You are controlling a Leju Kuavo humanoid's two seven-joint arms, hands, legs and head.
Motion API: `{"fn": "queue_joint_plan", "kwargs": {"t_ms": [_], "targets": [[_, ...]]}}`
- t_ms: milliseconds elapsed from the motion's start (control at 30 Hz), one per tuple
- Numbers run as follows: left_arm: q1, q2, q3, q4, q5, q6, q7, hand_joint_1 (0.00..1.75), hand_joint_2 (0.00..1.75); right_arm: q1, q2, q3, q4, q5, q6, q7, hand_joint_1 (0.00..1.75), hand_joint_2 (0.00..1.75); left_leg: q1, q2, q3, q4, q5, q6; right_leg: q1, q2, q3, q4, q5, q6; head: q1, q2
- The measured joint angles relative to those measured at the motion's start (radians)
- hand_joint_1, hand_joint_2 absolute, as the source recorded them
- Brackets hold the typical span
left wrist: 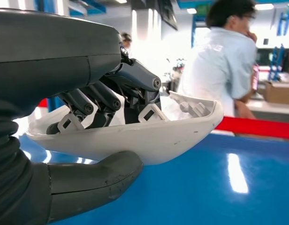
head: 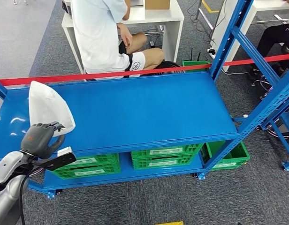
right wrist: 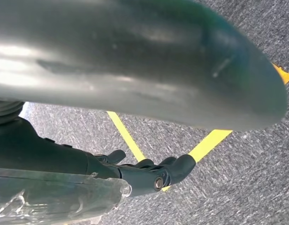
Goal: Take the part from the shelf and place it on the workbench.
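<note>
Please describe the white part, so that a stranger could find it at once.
Look at the wide blue shelf and go to its left end. There the left hand holds a white part, a curved, pointed shell; it is the sole white thing on the blue surface.

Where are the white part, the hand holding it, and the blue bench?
white part [head: 47, 105]: head view, its broad outer face.
left hand [head: 38, 138]: head view, its back.
blue workbench [head: 143, 110]: head view, bare top.

Seated person [head: 104, 35] cropped at the head view's upper edge. White part [left wrist: 136, 136] hides left hand [left wrist: 100, 101] fingertips. Right hand [right wrist: 150, 173] grip indeterminate; blurred silver arm [right wrist: 136, 56] overhead.
</note>
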Motion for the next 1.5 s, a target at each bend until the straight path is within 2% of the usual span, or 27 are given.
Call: {"fn": "queue_joint_plan", "kwargs": {"t_ms": [367, 500, 567, 600, 633, 700, 733, 767, 800, 833, 867, 900, 933, 967, 1033, 1100, 1167, 1233, 1267, 1300, 1333, 1400, 1433, 1467, 1500], "targets": [[-0.019, 0.024, -0.045, -0.005, 0.038, -0.045, -0.012, 1.75, 1.75, 0.001, 0.0, 0.001, 0.0, 0.006, 0.002, 0.002, 0.0, 0.0, 0.0, 0.0, 0.0, 0.001, 0.0, 0.0, 0.0, 0.0, 0.0, 0.0, 0.0, 0.0, 0.0, 0.0], [-0.021, 0.034, -0.053, -0.006, 0.041, -0.047, -0.012, 1.75, 1.75, 0.0, 0.0, 0.001, 0.0, 0.008, 0.002, 0.002, 0.0, 0.0, -0.005, 0.0, -0.006, 0.014, -0.006, 0.01, -0.007, 0.001, -0.001, -0.004, 0.003, 0.006, -0.001, 0.0], [-0.024, 0.039, -0.053, -0.009, 0.041, -0.047, -0.01, 1.75, 1.75, -0.001, 0.0, 0.002, 0.0, 0.008, 0.003, 0.002, 0.0, 0.0, -0.003, 0.002, -0.004, 0.007, -0.002, 0.018, -0.005, -0.001, -0.003, 0.001, -0.001, 0.01, 0.0, 0.0], [-0.026, 0.041, -0.053, -0.011, 0.041, -0.046, -0.009, 1.75, 1.75, -0.001, 0.0, 0.002, 0.0, 0.009, 0.003, 0.002, 0.0, 0.0, 0.0, 0.004, -0.003, 0.003, 0.001, 0.022, -0.003, -0.004, -0.014, 0.02, -0.013, 0.011, 0.001, 0.0], [-0.028, 0.042, -0.053, -0.013, 0.041, -0.046, -0.008, 1.75, 1.75, -0.002, 0.0, 0.002, -0.001, 0.009, 0.003, 0.002, 0.0, 0.0, 0.002, 0.006, -0.001, -0.001, 0.003, 0.025, -0.001, -0.008, -0.036, 0.063, -0.035, 0.011, 0.004, 0.0], [-0.029, 0.042, -0.056, -0.014, 0.041, -0.046, -0.007, 1.75, 1.75, -0.002, 0.001, 0.003, -0.001, 0.01, 0.004, 0.002, 0.0, 0.0, 0.003, 0.008, 0.0, -0.002, 0.003, 0.029, 0.001, -0.015, -0.12, 0.217, -0.096, 0.01, 0.01, 0.0], [-0.028, 0.041, -0.058, -0.014, 0.04, -0.046, -0.006, 1.75, 1.75, -0.002, 0.001, 0.004, -0.001, 0.01, 0.004, 0.002, 0.0, 0.0, 0.002, 0.008, 0.0, -0.001, 0.002, 0.03, 0.001, -0.016, -0.164, 0.293, -0.117, 0.011, 0.011, 0.0], [-0.026, 0.041, -0.06, -0.014, 0.04, -0.047, -0.006, 1.75, 1.75, -0.001, 0.001, 0.004, -0.002, 0.01, 0.005, 0.002, 0.0, 0.0, 0.002, 0.008, 0.001, 0.0, 0.001, 0.029, 0.001, -0.016, -0.196, 0.338, -0.118, 0.011, 0.011, 0.0], [-0.025, 0.04, -0.062, -0.014, 0.04, -0.047, -0.005, 1.75, 1.75, -0.001, 0.001, 0.004, -0.002, 0.01, 0.005, 0.002, 0.0, 0.0, 0.002, 0.008, 0.002, 0.002, -0.001, 0.027, 0.001, -0.017, -0.208, 0.34, -0.098, 0.011, 0.011, 0.0], [-0.024, 0.04, -0.062, -0.014, 0.039, -0.047, -0.004, 1.75, 1.75, -0.001, 0.0, 0.004, -0.002, 0.01, 0.005, 0.002, 0.0, 0.0, 0.004, 0.008, 0.005, 0.005, -0.004, 0.024, 0.001, -0.017, -0.199, 0.299, -0.057, 0.01, 0.011, 0.0], [-0.024, 0.04, -0.062, -0.014, 0.038, -0.047, -0.003, 1.75, 1.75, -0.001, 0.0, 0.004, -0.003, 0.01, 0.005, 0.002, 0.0, 0.0, 0.005, 0.007, 0.007, 0.009, -0.009, 0.019, 0.001, -0.018, -0.176, 0.229, -0.007, 0.01, 0.011, 0.0], [-0.024, 0.041, -0.062, -0.014, 0.036, -0.046, -0.001, 1.75, 1.75, -0.002, -0.001, 0.005, -0.003, 0.011, 0.005, 0.002, 0.0, 0.0, 0.006, 0.006, 0.008, 0.014, -0.015, 0.012, 0.003, -0.017, -0.15, 0.163, 0.03, 0.009, 0.011, 0.0], [-0.024, 0.041, -0.062, -0.014, 0.034, -0.046, 0.0, 1.75, 1.75, -0.003, -0.001, 0.005, -0.003, 0.011, 0.006, 0.002, 0.0, 0.0, 0.006, 0.006, 0.006, 0.021, -0.018, 0.004, 0.004, -0.016, -0.129, 0.109, 0.053, 0.006, 0.011, 0.0], [-0.024, 0.043, -0.062, -0.015, 0.032, -0.046, 0.001, 1.75, 1.75, -0.004, 0.0, 0.006, -0.003, 0.011, 0.006, 0.002, 0.0, 0.0, 0.006, 0.005, 0.0, 0.026, -0.018, -0.003, 0.006, -0.014, -0.119, 0.08, 0.061, 0.001, 0.011, 0.0], [-0.022, 0.045, -0.063, -0.016, 0.028, -0.046, 0.005, 1.75, 1.75, -0.004, 0.0, 0.006, -0.003, 0.013, 0.006, 0.003, 0.0, 0.0, 0.008, 0.005, -0.011, 0.031, -0.011, -0.018, 0.01, -0.01, -0.121, 0.07, 0.057, -0.012, 0.01, 0.0], [-0.02, 0.048, -0.062, -0.018, 0.025, -0.046, 0.008, 1.75, 1.75, -0.003, 0.0, 0.006, -0.004, 0.013, 0.006, 0.003, 0.0, 0.0, 0.011, 0.007, -0.021, 0.045, -0.025, -0.028, 0.009, -0.01, -0.125, 0.067, 0.062, -0.025, 0.01, 0.0], [-0.02, 0.05, -0.062, -0.019, 0.023, -0.045, 0.01, 1.75, 1.75, -0.004, 0.0, 0.006, -0.005, 0.014, 0.006, 0.003, 0.0, 0.0, 0.011, 0.009, -0.059, 0.131, -0.086, -0.033, 0.007, -0.012, -0.131, 0.061, 0.07, -0.04, 0.009, 0.0], [-0.017, 0.051, -0.062, -0.02, 0.023, -0.045, 0.011, 1.75, 1.75, -0.005, 0.0, 0.006, -0.005, 0.014, 0.006, 0.003, 0.0, 0.0, 0.011, 0.009, -0.123, 0.271, -0.157, -0.035, 0.008, -0.015, -0.143, 0.061, 0.079, -0.049, 0.008, 0.0], [-0.015, 0.051, -0.062, -0.02, 0.023, -0.045, 0.012, 1.75, 1.75, -0.005, 0.0, 0.006, -0.005, 0.014, 0.006, 0.003, 0.0, 0.0, 0.011, 0.009, -0.145, 0.32, -0.173, -0.036, 0.008, -0.016, -0.149, 0.061, 0.084, -0.051, 0.008, 0.0], [-0.013, 0.051, -0.062, -0.02, 0.023, -0.046, 0.012, 1.75, 1.75, -0.005, 0.0, 0.006, -0.005, 0.014, 0.006, 0.003, 0.0, 0.0, 0.011, 0.009, -0.149, 0.333, -0.168, -0.036, 0.008, -0.017, -0.156, 0.061, 0.09, -0.05, 0.008, 0.0], [-0.012, 0.052, -0.062, -0.02, 0.023, -0.046, 0.012, 1.75, 1.75, -0.005, 0.0, 0.006, -0.005, 0.014, 0.006, 0.003, 0.0, 0.0, 0.012, 0.01, -0.132, 0.306, -0.144, -0.036, 0.007, -0.018, -0.162, 0.061, 0.096, -0.048, 0.008, 0.0], [-0.012, 0.053, -0.062, -0.021, 0.023, -0.046, 0.012, 1.75, 1.75, -0.006, -0.001, 0.006, -0.005, 0.014, 0.006, 0.003, 0.0, 0.0, 0.014, 0.01, -0.055, 0.171, -0.076, -0.039, 0.004, -0.016, -0.17, 0.061, 0.107, -0.037, 0.007, 0.0], [-0.014, 0.053, -0.062, -0.022, 0.023, -0.045, 0.012, 1.75, 1.75, -0.006, -0.001, 0.006, -0.005, 0.014, 0.006, 0.003, 0.0, 0.0, 0.014, 0.01, -0.02, 0.105, -0.055, -0.039, 0.005, -0.015, -0.173, 0.062, 0.113, -0.03, 0.005, 0.0], [-0.014, 0.054, -0.062, -0.023, 0.023, -0.045, 0.012, 1.75, 1.75, -0.007, -0.001, 0.006, -0.005, 0.014, 0.006, 0.003, 0.0, 0.0, 0.013, 0.009, 0.001, 0.061, -0.044, -0.035, 0.007, -0.015, -0.176, 0.059, 0.122, -0.023, 0.004, 0.0], [-0.014, 0.054, -0.062, -0.024, 0.023, -0.045, 0.012, 1.75, 1.75, -0.006, -0.002, 0.006, -0.005, 0.014, 0.007, 0.003, 0.0, 0.0, 0.012, 0.008, 0.006, 0.041, -0.041, -0.028, 0.009, -0.014, -0.179, 0.053, 0.131, -0.016, 0.003, 0.0]]}}
